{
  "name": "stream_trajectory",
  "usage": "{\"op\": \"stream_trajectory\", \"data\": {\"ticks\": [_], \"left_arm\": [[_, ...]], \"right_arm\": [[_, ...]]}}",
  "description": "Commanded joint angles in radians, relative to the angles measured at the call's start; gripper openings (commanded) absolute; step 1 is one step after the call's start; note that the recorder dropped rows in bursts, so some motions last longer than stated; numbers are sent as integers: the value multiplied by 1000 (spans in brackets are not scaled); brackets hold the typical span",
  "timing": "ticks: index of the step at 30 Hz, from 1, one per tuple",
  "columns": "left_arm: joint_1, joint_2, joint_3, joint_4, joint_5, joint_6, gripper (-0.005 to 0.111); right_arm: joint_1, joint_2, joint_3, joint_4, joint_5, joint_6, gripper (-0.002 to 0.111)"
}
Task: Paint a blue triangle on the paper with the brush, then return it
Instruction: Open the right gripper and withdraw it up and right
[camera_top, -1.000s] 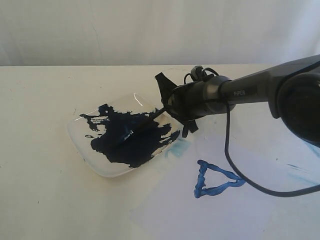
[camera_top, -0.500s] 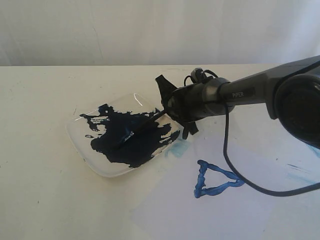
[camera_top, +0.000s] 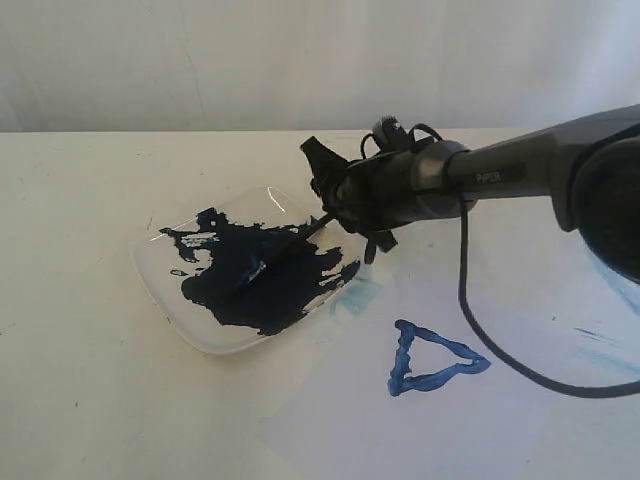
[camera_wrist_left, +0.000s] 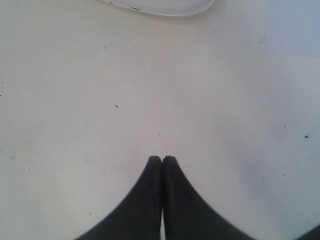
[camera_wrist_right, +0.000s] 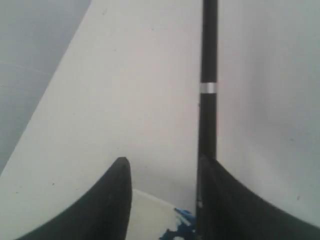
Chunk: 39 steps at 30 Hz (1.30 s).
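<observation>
Paint dish (camera_top: 160, 280) on a cream table (camera_top: 80, 380)
Clear, square, left of centre, holding a dark navy puddle (camera_top: 250, 290); white backdrop (camera_top: 200, 60) far behind

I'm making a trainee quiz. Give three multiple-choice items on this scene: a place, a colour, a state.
1. Where does the brush tip rest? A in the paint dish; B on a cloth; C in a cup.
2. What colour is the triangle on the paper? A red; B blue; C green.
3. The left gripper is: A wide open; B shut on the brush; C shut, empty.
Answers: A, bristles lie in dark paint; B, its strokes are blue; C, fingers meet with nothing between.
</observation>
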Motion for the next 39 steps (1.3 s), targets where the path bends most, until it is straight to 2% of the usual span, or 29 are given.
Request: {"op": "stream_trajectory", "data": {"ticks": [1, 7, 10, 12, 13, 14, 15, 18, 23, 30, 34, 37, 39], "left_arm": [[2, -7, 6, -10, 7, 3, 0], [2, -7, 6, -10, 10, 7, 0], [2, -7, 6, -10, 10, 7, 0], [2, -7, 6, -10, 10, 22, 0], [2, -7, 6, -10, 10, 24, 0], [2, -7, 6, -10, 10, 27, 0], [2, -7, 6, -2, 10, 33, 0], [2, -7, 6, 18, 2, 51, 0], [2, -7, 6, 62, 6, 51, 0], [2, -7, 6, 62, 3, 51, 0], [2, -7, 6, 62, 3, 51, 0], [2, -7, 6, 62, 3, 51, 0], [2, -7, 6, 62, 3, 51, 0]], "right_arm": [[-3, -77, 8, -1, 21, -70, 42], [-3, -219, 115, 47, 8, -144, 42], [-3, -324, 193, 49, 24, -295, 39], [-3, -418, 248, 49, 54, -499, 28], [-3, -496, 295, 49, 91, -681, 12], [-2, -537, 322, 56, 100, -744, 2], [8, -621, 385, 60, 84, -817, 0], [26, -791, 512, 60, 5, -861, 0], [26, -1016, 652, 58, 3, -997, 0], [26, -1191, 760, 60, -74, -1179, 0], [26, -1257, 826, 72, -130, -1197, 0], [26, -1314, 868, 92, -122, -1215, 0], [26, -1368, 897, 92, -40, -1274, 0]]}}
